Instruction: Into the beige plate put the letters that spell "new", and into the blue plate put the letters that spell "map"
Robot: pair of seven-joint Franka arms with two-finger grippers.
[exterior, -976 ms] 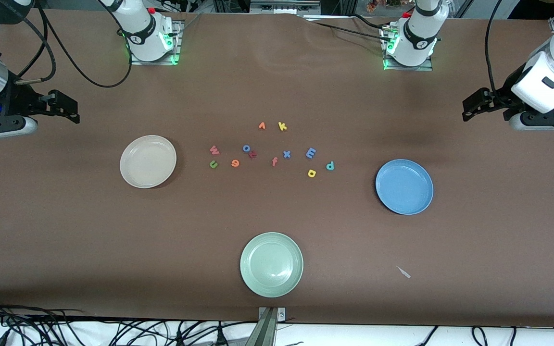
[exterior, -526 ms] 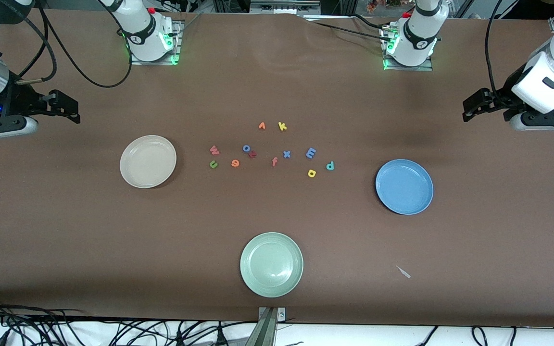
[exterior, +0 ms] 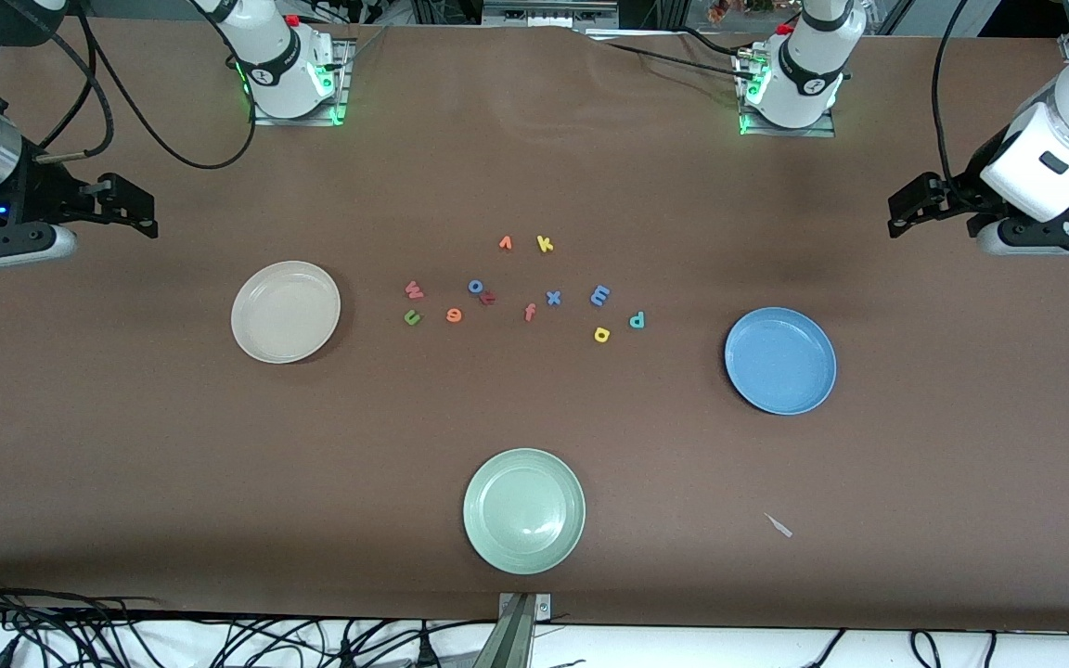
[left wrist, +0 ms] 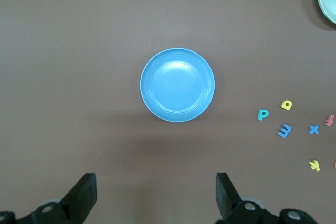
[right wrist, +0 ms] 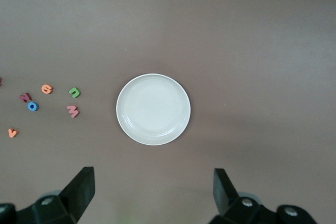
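Observation:
The green n, orange e and pinkish-red w lie on the table beside the beige plate. The blue m, yellow a and teal p lie toward the blue plate. Both plates hold nothing. My right gripper hangs open and empty above the table at the right arm's end, looking down on the beige plate. My left gripper hangs open and empty at the left arm's end, over the blue plate.
Other letters lie among them: orange v, yellow k, blue o, a red letter, pinkish-red f, blue x. A pale green plate sits nearest the front camera. A small pale scrap lies beside it.
Both grippers have drifted very slightly; their fingers stay open. Nothing on the table has moved.

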